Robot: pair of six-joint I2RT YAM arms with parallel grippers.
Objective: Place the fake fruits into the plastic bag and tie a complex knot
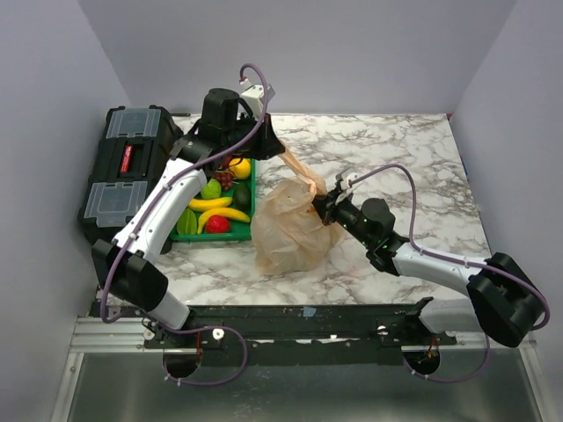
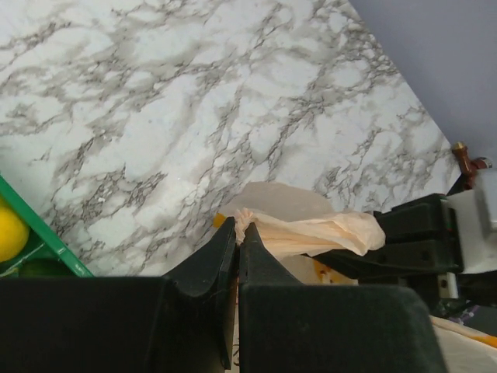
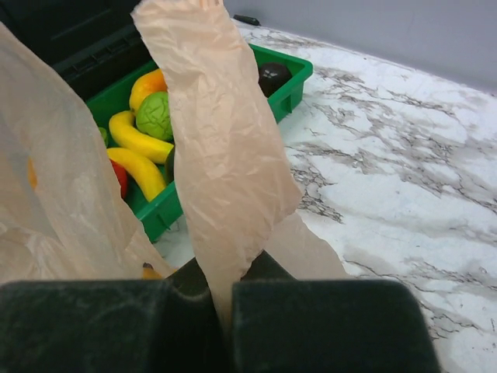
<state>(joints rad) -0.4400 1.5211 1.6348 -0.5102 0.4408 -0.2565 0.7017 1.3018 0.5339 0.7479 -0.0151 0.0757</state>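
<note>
The pale peach plastic bag [image 1: 286, 230] sits on the marble table in the middle. A stretched strip of the bag [image 1: 296, 169] runs from my left gripper [image 1: 272, 148] down to my right gripper [image 1: 324, 207]. My left gripper [image 2: 238, 229] is shut on the end of this strip [image 2: 311, 233]. My right gripper [image 3: 221, 291] is shut on the same strip [image 3: 221, 155] near the bag's top. The fake fruits [image 1: 215, 207], bananas, a red one, green ones, yellow and dark ones, lie in the green tray [image 1: 253, 189]; they also show in the right wrist view [image 3: 140, 140]. No knot shows.
A black toolbox [image 1: 123, 171] stands at the far left beside the tray. Grey walls close in the table on three sides. Marble table surface [image 1: 396, 158] lies right of the bag.
</note>
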